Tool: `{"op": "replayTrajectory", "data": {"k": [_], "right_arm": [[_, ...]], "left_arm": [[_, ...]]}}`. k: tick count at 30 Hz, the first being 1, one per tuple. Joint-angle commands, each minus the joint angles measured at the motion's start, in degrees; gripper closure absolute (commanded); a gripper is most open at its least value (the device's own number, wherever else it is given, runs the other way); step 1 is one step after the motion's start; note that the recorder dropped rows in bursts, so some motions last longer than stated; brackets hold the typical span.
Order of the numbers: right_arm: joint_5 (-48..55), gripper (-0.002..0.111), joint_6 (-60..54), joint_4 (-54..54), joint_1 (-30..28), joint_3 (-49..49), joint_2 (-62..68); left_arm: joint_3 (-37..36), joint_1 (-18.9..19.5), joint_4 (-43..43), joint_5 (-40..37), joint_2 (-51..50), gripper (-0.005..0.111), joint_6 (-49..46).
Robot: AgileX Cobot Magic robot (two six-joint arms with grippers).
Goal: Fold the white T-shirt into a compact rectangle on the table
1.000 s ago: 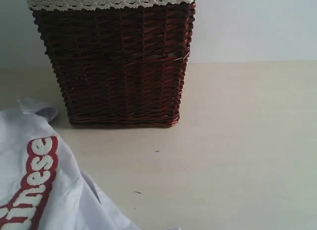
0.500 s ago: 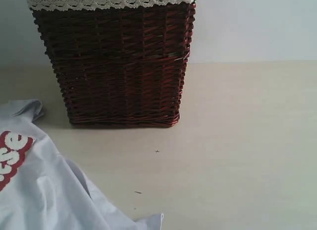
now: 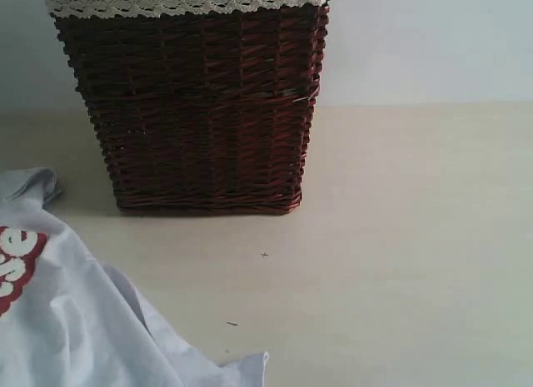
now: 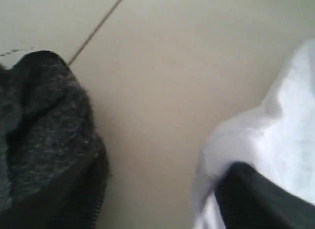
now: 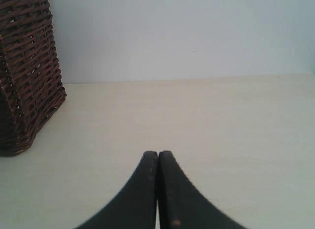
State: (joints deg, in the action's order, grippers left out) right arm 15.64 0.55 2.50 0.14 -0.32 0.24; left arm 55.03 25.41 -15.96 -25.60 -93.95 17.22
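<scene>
a pale wall (image 3: 433, 37) backs a wide cream table (image 3: 400, 237), with a dark red wicker basket (image 3: 200, 112) standing at its far side. the white shirt (image 3: 75, 320) lies rumpled on the table at the near left of the exterior view, in front of the basket and apart from it. only part of it is in frame, with a scrap of its red-edged letters (image 3: 17, 262) at the very edge.

the left gripper (image 4: 147, 135) hangs close over the table with its jaws spread. bare tabletop shows between them, and a bulge of shirt cloth sits over one dark finger (image 4: 256, 199) without being pinched. the right gripper (image 5: 158, 155) is pressed together on nothing, well above bare table, with the basket off to one side of it.

this looks like an early step: the shirt is being laid out, and no fold shows in the part that can be seen. next, the cloth probably needs to be drawn flat and brought toward the middle. that calls for the left jaws to get a hem or sleeve between them, and for the right jaws to part and take an opposite edge.
</scene>
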Motion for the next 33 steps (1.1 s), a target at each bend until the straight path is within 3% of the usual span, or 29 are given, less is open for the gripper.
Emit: {"op": "replayTrajectory", "data": {"k": [1, 4, 8, 9, 11, 13, 16, 17, 21, 23, 26, 28, 33], "right_arm": [[-0.3, 0.108, -0.6, 0.2, 0.2, 0.3, -0.2], [-0.3, 0.108, -0.6, 0.2, 0.2, 0.3, -0.2], [-0.3, 0.108, -0.6, 0.2, 0.2, 0.3, -0.2], [-0.3, 0.108, -0.6, 0.2, 0.2, 0.3, -0.2], [-0.3, 0.108, -0.6, 0.2, 0.2, 0.3, -0.2], [-0.3, 0.108, -0.6, 0.2, 0.2, 0.3, -0.2], [-0.3, 0.108, -0.6, 0.2, 0.2, 0.3, -0.2], [-0.3, 0.108, -0.6, 0.2, 0.2, 0.3, -0.2], [-0.3, 0.108, -0.6, 0.2, 0.2, 0.3, -0.2], [-0.3, 0.108, -0.6, 0.2, 0.2, 0.3, -0.2], [-0.3, 0.108, -0.6, 0.2, 0.2, 0.3, -0.2], [-0.3, 0.108, -0.6, 0.2, 0.2, 0.3, -0.2], [-0.3, 0.108, -0.6, 0.2, 0.2, 0.3, -0.2]], "left_arm": [[3.2, -0.4, 24.8, -4.1, -3.9, 0.041, -25.7], [7.5, -0.4, 27.2, -9.4, -5.8, 0.030, -27.6], [9.5, -0.4, 29.7, -9.7, -5.0, 0.028, -30.8], [9.9, -0.6, 33.5, -9.9, -4.8, 0.029, -33.7], [10.0, -2.3, 48.4, -13.4, -4.5, 0.029, -49.6], [9.5, -6.7, 56.3, -16.6, -4.9, 0.033, -58.2], [7.6, -14.0, 53.0, -17.6, -5.3, 0.050, -59.2], [6.3, -17.5, 51.0, -18.3, -5.3, 0.064, -59.5], [-0.3, -24.1, 49.1, -22.3, -3.4, 0.106, -61.0], [-6.1, -26.9, 46.4, -22.3, -1.6, 0.103, -60.0], [-12.1, -32.7, 30.7, -17.8, 0.6, 0.090, -41.8], [-12.4, -34.2, 21.9, -17.8, 0.7, 0.089, -32.7], [-12.4, -34.2, 22.1, -15.2, 0.5, 0.089, -31.0]]}}
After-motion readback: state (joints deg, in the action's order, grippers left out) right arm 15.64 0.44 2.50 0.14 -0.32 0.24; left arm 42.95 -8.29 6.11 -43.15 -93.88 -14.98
